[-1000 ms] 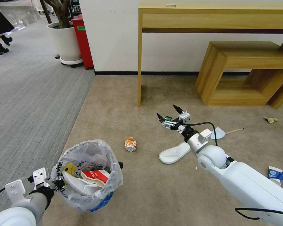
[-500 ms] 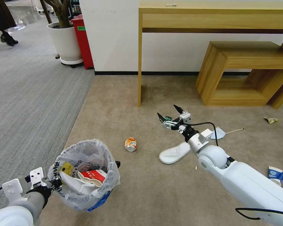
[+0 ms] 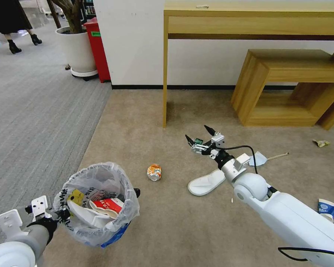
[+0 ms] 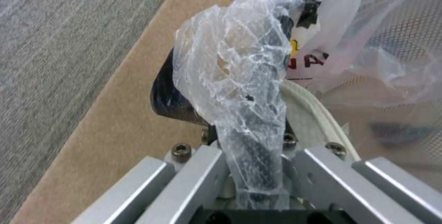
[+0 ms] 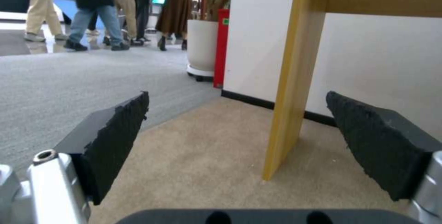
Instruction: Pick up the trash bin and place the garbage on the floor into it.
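Slightly higher and farther toward the robot's left than a second ago, the trash bin (image 3: 96, 203) now hangs at the near-left of the head view, carried by the left gripper (image 3: 59, 215), which has slid the same way. A person at the far left edge of the room has also shifted, while the right gripper (image 3: 200, 136) sits almost where it was, nudged only slightly.

That left gripper is clamped on the bin's rim: in the left wrist view its fingers (image 4: 258, 137) are pressed together over the black edge with the crinkled plastic liner (image 4: 230, 79) bunched up between and around them. Inside the bin, just past the grip, lie a white slipper (image 3: 81, 217), a red-and-white packet (image 3: 107, 205) and yellow-and-black printed plastic.

The right gripper is spread wide and empty, hovering above the floor (image 3: 167, 222) with nothing between its black pads (image 5: 117, 141); beyond them the right wrist view shows bare beige carpet and a table leg (image 5: 295, 75). Below and to the robot's left of this open claw lies the crushed orange can (image 3: 154, 172), near but apart from it. Just behind the claw, beside the right arm's wrist, rests a second white slipper (image 3: 206, 182). Farther to the right of the claw lie a blue mask (image 3: 257, 159) with a wooden stick (image 3: 277, 156) touching it, a small crumpled wrapper (image 3: 320, 142), and a blue-white paper cup (image 3: 329, 208) close against the forearm.
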Motion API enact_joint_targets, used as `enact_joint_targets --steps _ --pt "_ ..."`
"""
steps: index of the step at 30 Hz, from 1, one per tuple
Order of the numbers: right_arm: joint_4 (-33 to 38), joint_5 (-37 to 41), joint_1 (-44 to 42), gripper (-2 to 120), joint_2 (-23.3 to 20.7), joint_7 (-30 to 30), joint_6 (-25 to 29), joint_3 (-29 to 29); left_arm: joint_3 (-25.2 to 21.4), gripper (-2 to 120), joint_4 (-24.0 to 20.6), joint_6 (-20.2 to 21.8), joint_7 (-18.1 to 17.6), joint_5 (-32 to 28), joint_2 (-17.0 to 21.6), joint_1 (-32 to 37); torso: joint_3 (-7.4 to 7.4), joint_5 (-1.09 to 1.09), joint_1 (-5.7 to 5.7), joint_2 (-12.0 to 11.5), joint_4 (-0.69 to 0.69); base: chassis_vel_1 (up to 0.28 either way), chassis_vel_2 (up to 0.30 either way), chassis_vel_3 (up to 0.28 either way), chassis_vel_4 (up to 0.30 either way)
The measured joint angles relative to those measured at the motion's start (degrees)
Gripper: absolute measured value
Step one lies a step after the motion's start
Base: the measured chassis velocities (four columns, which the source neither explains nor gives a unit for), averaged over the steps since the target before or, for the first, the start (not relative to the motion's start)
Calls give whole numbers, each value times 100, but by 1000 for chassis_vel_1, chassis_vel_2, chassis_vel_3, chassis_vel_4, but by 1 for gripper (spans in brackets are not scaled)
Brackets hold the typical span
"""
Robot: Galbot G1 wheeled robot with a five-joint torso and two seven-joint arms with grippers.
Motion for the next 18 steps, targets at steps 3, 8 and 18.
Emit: enact_joint_targets --steps 3,8,18 --pt "0 -4 0 99 -6 0 0 -3 -13 1 -1 0 -17 -29 3 -17 1 0 0 0 0 -88 105 96 -101" --pt "0 -9 3 99 -23 -1 7 -5 -12 1 -12 -1 -37 -39 0 -16 1 0 0 0 -1 -88 80 83 -86" --pt "9 -27 -15 99 -11 -5 37 -15 -10 1 -48 0 -39 -38 -25 15 0 0 0 0 0 -70 79 73 -82"
